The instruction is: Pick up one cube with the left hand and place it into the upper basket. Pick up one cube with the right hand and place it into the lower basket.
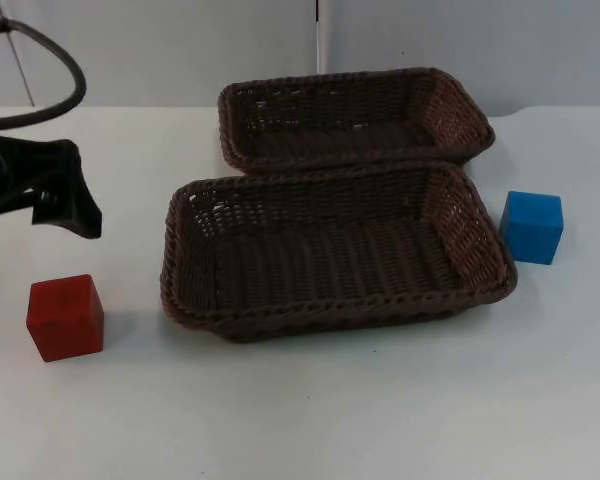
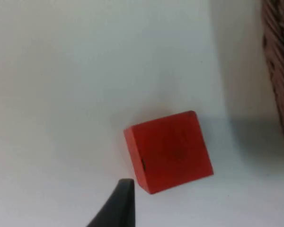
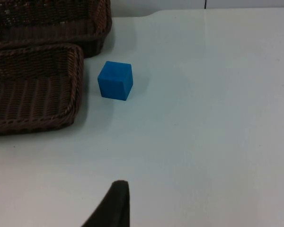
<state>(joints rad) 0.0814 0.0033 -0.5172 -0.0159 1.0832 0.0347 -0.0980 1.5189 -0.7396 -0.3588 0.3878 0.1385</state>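
A red cube [image 1: 65, 317] sits on the white table, left of the lower basket [image 1: 330, 305]. My left gripper [image 1: 72, 205] hovers behind and above it; in the left wrist view the red cube [image 2: 168, 151] lies close ahead, not held. A blue cube [image 1: 531, 227] stands by the lower basket's right end. In the right wrist view the blue cube [image 3: 115, 81] is well ahead of my right gripper [image 3: 116, 203], untouched. The upper basket [image 1: 355, 80] stands behind the lower one. Neither brown wicker basket holds anything.
The lower basket's rim [image 2: 279, 71] runs a short way from the red cube. Both baskets [image 3: 75, 85] [image 3: 61, 33] lie just beside the blue cube. Open white table lies in front of the baskets and around both cubes. A grey partition wall [image 1: 180, 50] closes the back.
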